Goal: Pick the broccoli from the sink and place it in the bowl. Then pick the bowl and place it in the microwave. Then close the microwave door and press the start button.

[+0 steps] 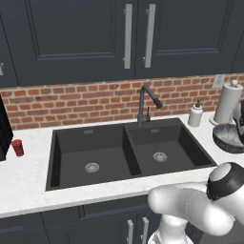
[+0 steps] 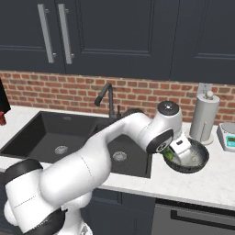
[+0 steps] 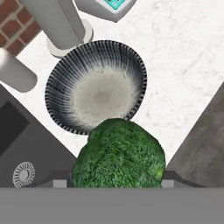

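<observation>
Left base view: the sink (image 1: 128, 152) lies bare, both basins showing nothing but their drains, and over at the right edge the bowl (image 1: 229, 137) sits on the counter (image 1: 24, 176) beside the paper towel roll (image 1: 228, 102).

Right base view: the arm reaches across the sink's right basin and the gripper (image 2: 176, 153) hangs right at the bowl's (image 2: 199, 158) near rim, with a sliver of green, the broccoli (image 2: 168, 155), tucked under the hand. A scale (image 2: 228, 136) stands just past the towel roll (image 2: 204, 117).

Hand view: here's the clear look. The broccoli (image 3: 119, 155) sits big and close between the fingers, jaws clamped on it, and the bowl (image 3: 96, 85) lies ahead with its whitish inside bare. The floret overlaps the bowl's near rim, not its middle.

So this looks like the carry of step one, nearly done. My read: the next move calls for a little more reach to centre the floret over the bowl, then letting go. Drop too early and it could clip the rim and roll onto the counter.
</observation>
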Controlling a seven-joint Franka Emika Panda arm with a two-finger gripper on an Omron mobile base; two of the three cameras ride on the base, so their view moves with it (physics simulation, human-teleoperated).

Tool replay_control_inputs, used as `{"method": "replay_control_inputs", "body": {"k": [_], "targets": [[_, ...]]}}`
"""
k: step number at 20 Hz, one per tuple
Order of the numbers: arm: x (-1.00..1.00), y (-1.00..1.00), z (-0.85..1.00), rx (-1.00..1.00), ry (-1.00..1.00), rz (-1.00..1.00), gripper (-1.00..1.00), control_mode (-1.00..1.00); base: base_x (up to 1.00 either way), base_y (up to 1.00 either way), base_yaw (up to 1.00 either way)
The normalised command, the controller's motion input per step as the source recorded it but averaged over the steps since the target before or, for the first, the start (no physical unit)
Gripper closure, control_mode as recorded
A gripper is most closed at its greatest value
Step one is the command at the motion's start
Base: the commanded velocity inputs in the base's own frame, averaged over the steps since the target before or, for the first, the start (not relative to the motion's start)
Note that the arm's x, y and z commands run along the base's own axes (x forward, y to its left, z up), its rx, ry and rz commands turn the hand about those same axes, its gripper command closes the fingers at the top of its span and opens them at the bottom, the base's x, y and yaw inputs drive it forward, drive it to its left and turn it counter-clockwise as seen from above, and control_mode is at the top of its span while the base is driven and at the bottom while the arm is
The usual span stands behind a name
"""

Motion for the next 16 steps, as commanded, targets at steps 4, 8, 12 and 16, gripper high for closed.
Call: {"method": "replay_control_inputs", "body": {"k": [4, 8, 12, 16], "targets": [[0.56, -0.08, -0.42, 0.0, 0.0, 0.0, 1.0, -1.0, 0.0, 0.0, 0.0], [0.46, -0.16, -0.36, 0.0, 0.0, 0.0, 1.0, -1.0, 0.0, 0.0, 0.0], [0.55, -0.15, -0.34, 0.0, 0.02, 0.0, 1.0, -1.0, 0.0, 0.0, 0.0], [0.17, -0.2, -0.31, 0.0, 0.0, 0.0, 1.0, -1.0, 0.0, 0.0, 0.0]]}}
